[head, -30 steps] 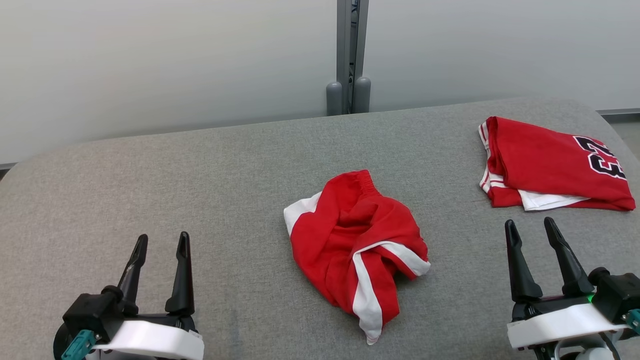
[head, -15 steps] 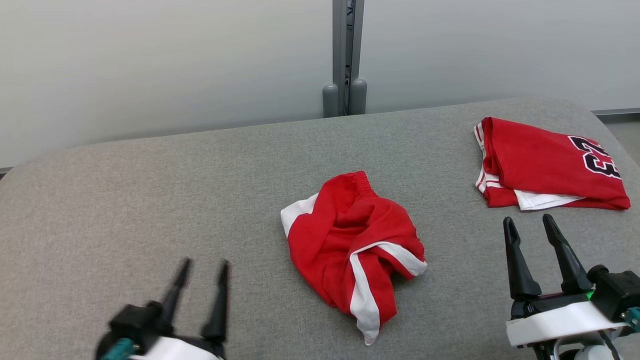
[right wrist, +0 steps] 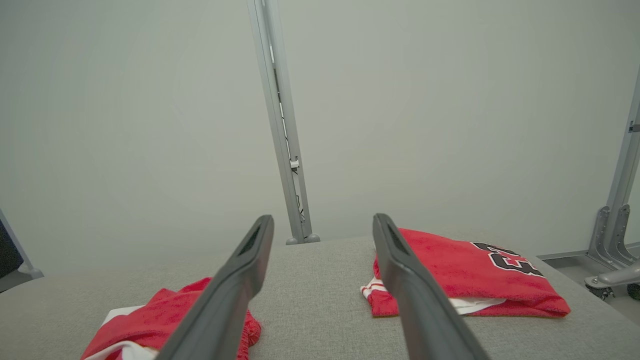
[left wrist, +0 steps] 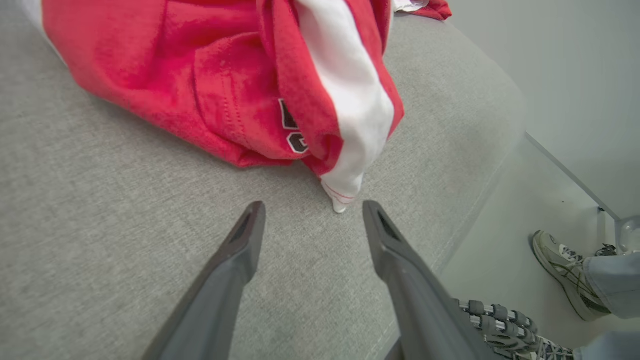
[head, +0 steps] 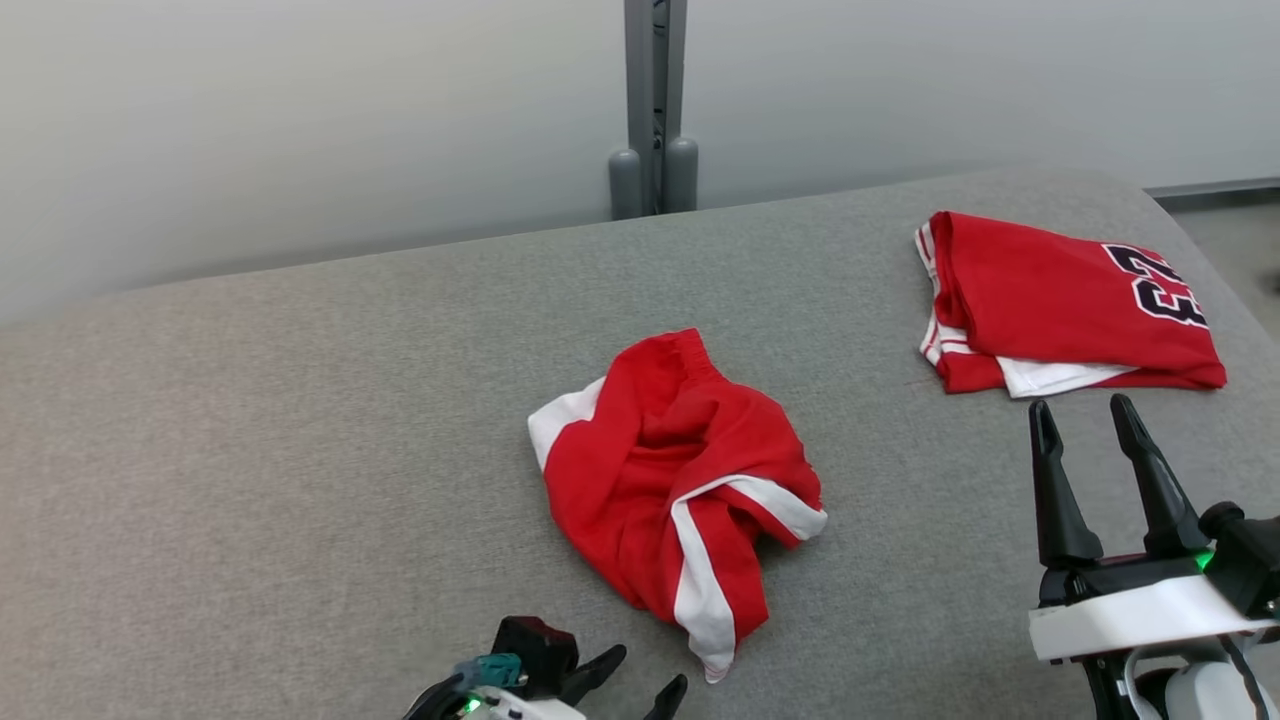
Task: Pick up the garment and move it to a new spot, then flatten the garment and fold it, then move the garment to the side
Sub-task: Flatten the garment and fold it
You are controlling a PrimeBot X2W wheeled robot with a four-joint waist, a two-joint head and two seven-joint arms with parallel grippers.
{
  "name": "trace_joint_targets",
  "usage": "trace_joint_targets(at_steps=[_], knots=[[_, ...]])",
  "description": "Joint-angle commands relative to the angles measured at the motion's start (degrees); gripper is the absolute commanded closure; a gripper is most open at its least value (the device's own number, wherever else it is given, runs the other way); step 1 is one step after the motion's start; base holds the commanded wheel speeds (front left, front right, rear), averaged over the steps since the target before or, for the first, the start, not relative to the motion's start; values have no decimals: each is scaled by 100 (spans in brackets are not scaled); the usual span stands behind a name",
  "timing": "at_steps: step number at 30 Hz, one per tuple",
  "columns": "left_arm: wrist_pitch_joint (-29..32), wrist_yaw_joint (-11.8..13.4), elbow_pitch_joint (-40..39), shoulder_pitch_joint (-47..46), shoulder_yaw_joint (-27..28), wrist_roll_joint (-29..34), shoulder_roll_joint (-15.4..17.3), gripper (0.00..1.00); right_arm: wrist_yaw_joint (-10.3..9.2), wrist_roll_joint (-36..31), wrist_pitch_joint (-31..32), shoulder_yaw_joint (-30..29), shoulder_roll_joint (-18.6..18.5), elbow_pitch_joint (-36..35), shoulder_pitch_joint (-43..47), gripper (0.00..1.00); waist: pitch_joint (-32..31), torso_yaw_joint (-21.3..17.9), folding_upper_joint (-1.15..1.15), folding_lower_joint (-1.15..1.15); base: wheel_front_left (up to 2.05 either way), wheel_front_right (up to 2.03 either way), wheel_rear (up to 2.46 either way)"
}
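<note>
The garment [head: 660,480] is a crumpled pair of red shorts with white side stripes, lying in the middle of the grey padded table [head: 300,400]. Low at the table's near edge, my left gripper [head: 647,672] stands open, just short of the garment's white lower tip. In the left wrist view that tip of the garment [left wrist: 225,75] lies just beyond my left gripper [left wrist: 313,210], between the lines of the two fingers and touching neither. At the lower right my right gripper [head: 1081,408] is open and holds nothing. In its wrist view the right gripper [right wrist: 323,220] points at the wall, with the garment [right wrist: 150,320] low left.
A folded red jersey [head: 1060,300] with black numerals lies at the table's far right, also the jersey [right wrist: 460,270] in the right wrist view. A grey post [head: 655,100] stands behind the table. A person's shoes [left wrist: 560,260] rest on the floor past the table's rounded edge.
My left gripper has swung right along the near edge to the garment's lower tip. The head camera has shifted, so the scene sits further left. The right gripper has hardly moved.
</note>
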Motion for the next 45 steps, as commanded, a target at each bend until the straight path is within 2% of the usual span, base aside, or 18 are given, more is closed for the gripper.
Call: trace_joint_targets(at_steps=[1, 14, 15, 16, 17, 22, 26, 30, 35, 40, 45], knots=[[-25, -40, 161, -174, -61, -29, -46, 0, 1, -37, 1, -20, -30, -27, -92, 0, 103, -127, 0, 0, 0, 0, 0], [-361, -53, 1305, -849, -410, -60, -408, 0, 1, -82, 1, -24, -3, -102, -283, 0, 505, -603, 0, 0, 0, 0, 0], [-384, -42, 1371, -876, -422, -72, -415, 20, 1, -82, 1, -25, -2, -102, -284, 0, 515, -612, 0, 0, 0, 0, 0], [-394, -20, 1435, -902, -436, -79, -423, 56, 1, -87, 1, -29, -2, -102, -284, 0, 521, -616, 0, 0, 0, 0, 0], [-405, -26, 1487, -933, -454, -86, -426, 100, 1, -90, 1, -33, -1, -103, -284, 0, 522, -614, 0, 0, 0, 0, 0], [-394, -56, 1542, -994, -564, -112, -426, 100, 1, -122, 1, -71, -1, -73, -238, 0, 460, -499, 0, 0, 0, 0, 0], [-348, 19, 1332, -1031, -573, -5, -200, 100, 1, -127, 1, -95, 0, -63, -195, 0, 387, -365, 0, 0, 0, 0, 0], [-47, 221, 774, -1101, -550, 281, 494, 100, 1, -122, 1, -120, -27, -32, -143, 0, 274, -135, 0, 0, 0, 0, 0], [375, 715, 102, -1318, -585, 1133, 1615, 100, 1, -110, 1, -96, -16, 18, -136, 0, 204, 100, 0, 0, 0, 0, 0], [883, 1189, -97, -1354, -608, 1637, 2157, 100, 1, -113, 1, -78, 6, 62, -161, 0, 185, 171, 0, 0, 0, 0, 0], [1316, 1406, -160, -1043, -572, 1538, 2353, 100, 1, -97, 2, -115, -43, 107, -144, 0, 195, 162, 0, 0, 0, 0, 0]])
